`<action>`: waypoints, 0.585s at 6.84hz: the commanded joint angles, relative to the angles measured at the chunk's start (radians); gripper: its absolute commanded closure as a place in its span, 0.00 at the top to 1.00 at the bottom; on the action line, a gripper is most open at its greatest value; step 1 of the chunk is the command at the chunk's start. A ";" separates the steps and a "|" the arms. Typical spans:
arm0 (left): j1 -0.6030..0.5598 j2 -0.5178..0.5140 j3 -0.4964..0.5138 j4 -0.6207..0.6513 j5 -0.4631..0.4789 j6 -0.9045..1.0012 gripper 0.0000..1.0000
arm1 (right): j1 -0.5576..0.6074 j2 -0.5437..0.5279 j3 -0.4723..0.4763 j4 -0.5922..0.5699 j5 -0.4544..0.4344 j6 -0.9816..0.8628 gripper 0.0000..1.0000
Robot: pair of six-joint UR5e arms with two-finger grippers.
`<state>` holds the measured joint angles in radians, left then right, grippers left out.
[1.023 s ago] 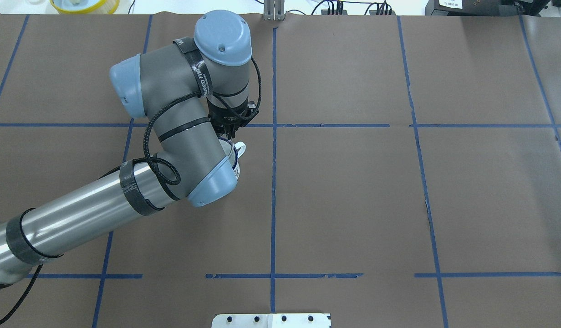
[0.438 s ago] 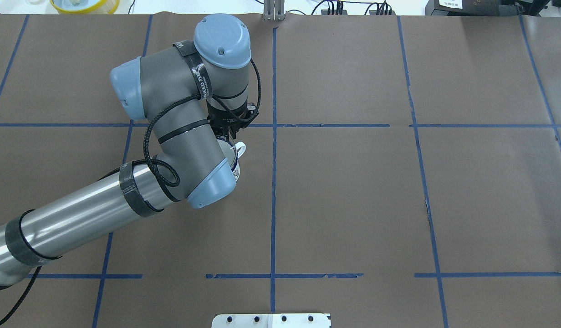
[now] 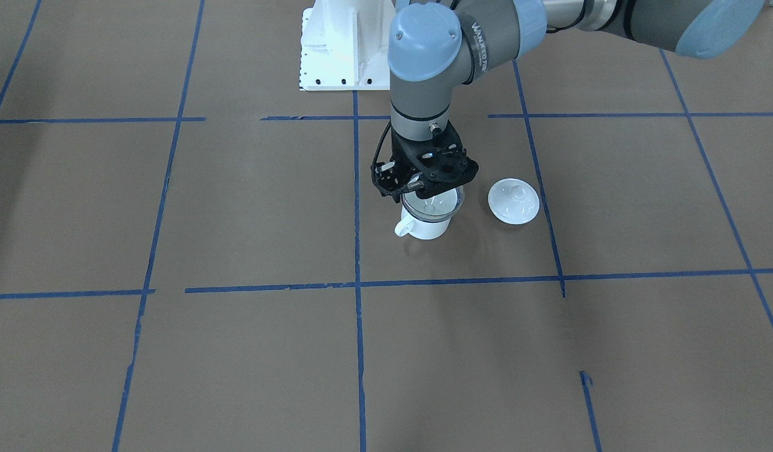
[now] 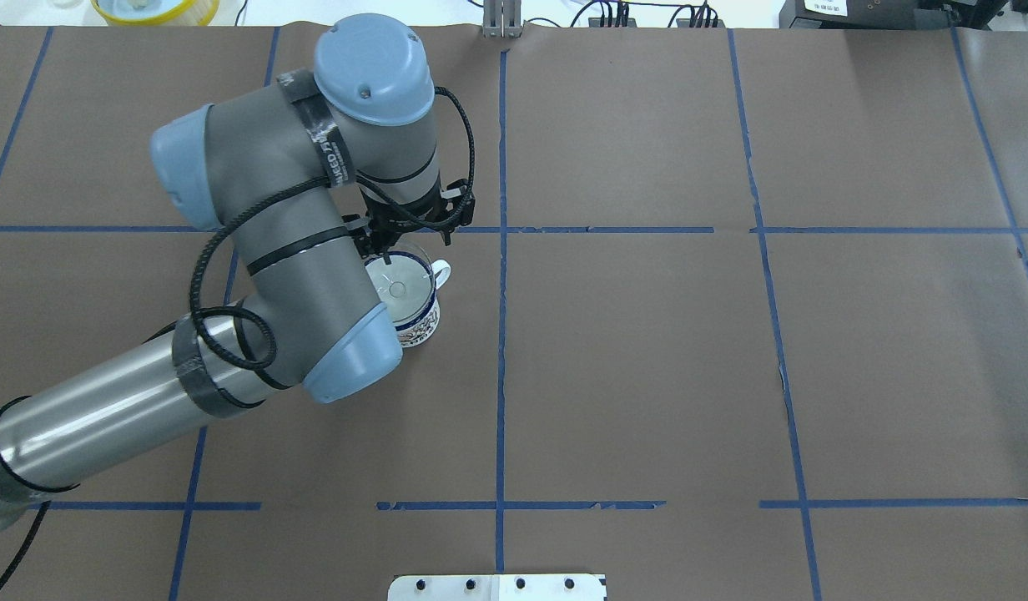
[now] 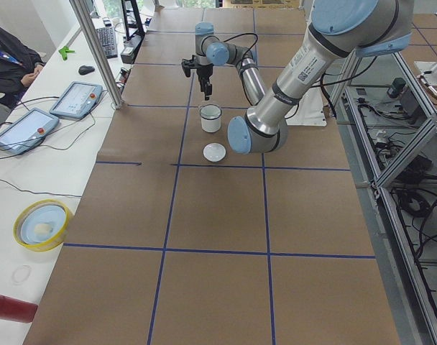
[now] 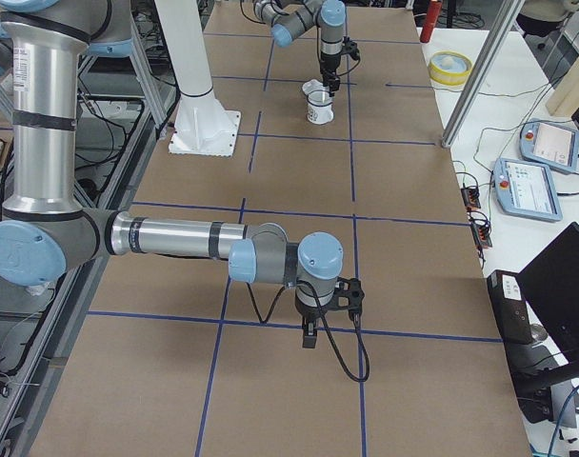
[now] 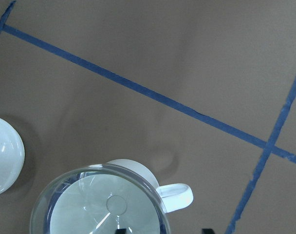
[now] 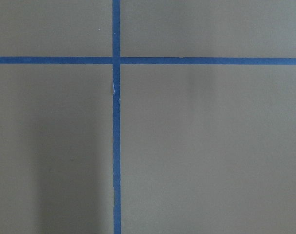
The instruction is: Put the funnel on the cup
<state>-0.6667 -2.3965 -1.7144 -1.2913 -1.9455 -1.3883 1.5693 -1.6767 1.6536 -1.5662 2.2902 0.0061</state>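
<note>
The clear funnel (image 3: 431, 203) sits in the mouth of the white cup (image 3: 428, 227), spout down. It also shows in the overhead view (image 4: 400, 288) and in the left wrist view (image 7: 100, 204), above the cup's handle (image 7: 175, 194). My left gripper (image 3: 429, 190) hangs just above the funnel's rim, jaws apart and empty. Its two fingertips show spread at the bottom edge of the left wrist view (image 7: 119, 231). My right gripper (image 6: 309, 335) points down at bare table far from the cup. I cannot tell whether it is open or shut.
A round white knobbed lid (image 3: 514, 201) lies on the table next to the cup. The white robot base plate (image 3: 342, 44) is at the table's robot side. A yellow bowl (image 4: 155, 8) stands beyond the far left corner. Blue tape lines cross the brown table cover.
My left arm has lifted a little, and its wrist shows further left in the overhead view. The cup with the funnel in it, mostly hidden under the wrist before, is now uncovered.
</note>
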 commanded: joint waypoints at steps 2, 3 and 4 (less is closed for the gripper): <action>-0.262 0.199 -0.207 0.001 -0.112 0.521 1.00 | 0.000 0.000 0.000 0.000 0.000 0.000 1.00; -0.409 0.273 -0.200 0.000 -0.180 0.778 1.00 | 0.000 0.000 0.000 0.000 0.000 0.000 1.00; -0.550 0.363 -0.183 -0.003 -0.231 1.030 1.00 | 0.000 0.000 0.000 0.000 0.000 0.000 1.00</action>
<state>-1.0426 -2.1384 -1.9053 -1.2914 -2.1059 -0.6685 1.5693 -1.6766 1.6536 -1.5662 2.2902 0.0061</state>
